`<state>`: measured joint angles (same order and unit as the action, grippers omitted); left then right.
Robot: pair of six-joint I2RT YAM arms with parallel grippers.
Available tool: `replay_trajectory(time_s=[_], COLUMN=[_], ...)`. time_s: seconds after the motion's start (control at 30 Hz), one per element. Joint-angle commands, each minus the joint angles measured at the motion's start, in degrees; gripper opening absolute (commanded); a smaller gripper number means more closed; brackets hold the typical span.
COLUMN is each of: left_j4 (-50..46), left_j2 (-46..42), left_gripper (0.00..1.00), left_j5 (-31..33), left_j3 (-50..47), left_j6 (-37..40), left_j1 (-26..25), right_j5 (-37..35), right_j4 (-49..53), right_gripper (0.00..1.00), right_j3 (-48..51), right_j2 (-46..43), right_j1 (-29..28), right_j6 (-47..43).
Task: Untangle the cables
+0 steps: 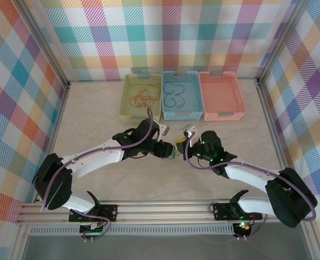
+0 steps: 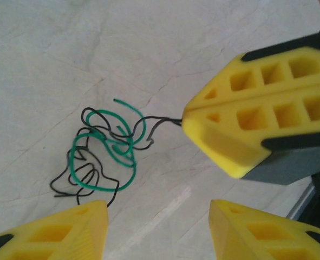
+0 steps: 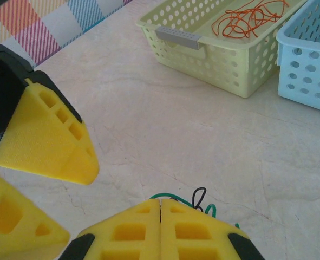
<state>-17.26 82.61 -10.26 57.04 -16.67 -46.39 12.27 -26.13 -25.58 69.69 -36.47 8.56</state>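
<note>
1. Fingers of the right arm (image 2: pixel 197 127) are pressed flat together on the free end of a black strand (image 2: pixel 168 119). They pin it well above the counter (image 2: pixel 51 49), apparently to anchor the knot for a pull.
2. Left fingers (image 2: pixel 76 230) are partly open and hold nothing. They flank the near side of the tangle of green and black cables (image 2: pixel 103 154) without touching it. This looks like a set-up for taking a second strand and drawing it the other way.
3. That tangle hangs in the air from the right gripper, between the two arms. Green loops thread through black ones, and only the pinched strand links it to the right arm.
4. At the far edge, sorted work shows why the arms meet mid-counter. An orange-red cable (image 3: pixel 252 16) rests in the yellow-green basket (image 3: pixel 224 59), and a black cable (image 1: pixel 176 95) lies in the blue basket (image 3: pixel 311 59). The coral basket (image 1: pixel 222 115) sits beside them, a likely home for green.
5. By that count the task looks well along, with green and black not yet parted.
6. These cords look thin, wiry and springy. A hasty pull could cinch the loops tighter or slip the end from the foam tips, so a slow, low draw seems called for.
</note>
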Motion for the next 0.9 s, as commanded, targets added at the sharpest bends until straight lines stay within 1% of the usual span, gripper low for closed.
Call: replay_trajectory(time_s=[0.0, 0.13, 0.23, 0.33, 0.4, 0.5, 0.63, 0.77, 0.87], left_j4=[-1.2, 4.1, 5.9, 7.5, 8.9, 8.6, 7.0, 6.6, 7.0], left_j2=[-2.2, -2.5, -2.1, -1.1, -0.2, 0.9, 2.0, 2.6, 2.7], left_gripper=[0.53, 0.56, 0.57, 0.57, 0.57, 0.57, 0.57, 0.56, 0.52], left_j5=[3.2, 2.0, 1.7, 3.6, 3.7, 3.3, 4.4, 5.7, 8.9], left_j3=[-1.3, -2.5, -2.9, -3.1, -3.2, -2.1, -0.1, 0.8, 1.0], left_j6=[2.8, 2.8, 2.0, -0.1, -0.3, -0.2, 0.7, 1.2, -0.1], left_j1=[-0.1, 0.0, -0.2, -0.9, -1.3, -1.3, -1.4, -1.4, -1.4], right_j5=[2.8, 3.8, 1.7, 2.5, 3.0, 3.2, 3.7, 4.4, 4.5], right_j4=[-3.1, -1.8, -0.4, -0.3, -0.1, -0.3, 0.8, 4.4, 9.1], right_gripper=[0.0, 0.0, 0.0, 0.0, 0.0, 0.0, 0.0, 0.0, 0.0], right_j3=[-0.2, -2.0, -2.3, -2.5, -2.8, -3.1, -4.8, -7.3, -9.3], right_j2=[-1.0, -0.9, -2.5, -3.3, -3.1, -2.6, -3.1, -4.4, -4.7], right_j1=[-0.4, -0.4, -0.4, -0.4, -0.4, -0.3, -0.2, -0.1, -0.1], right_j6=[2.6, 5.4, 6.5, 6.3, 6.3, 6.0, 6.9, 7.8, 8.8])
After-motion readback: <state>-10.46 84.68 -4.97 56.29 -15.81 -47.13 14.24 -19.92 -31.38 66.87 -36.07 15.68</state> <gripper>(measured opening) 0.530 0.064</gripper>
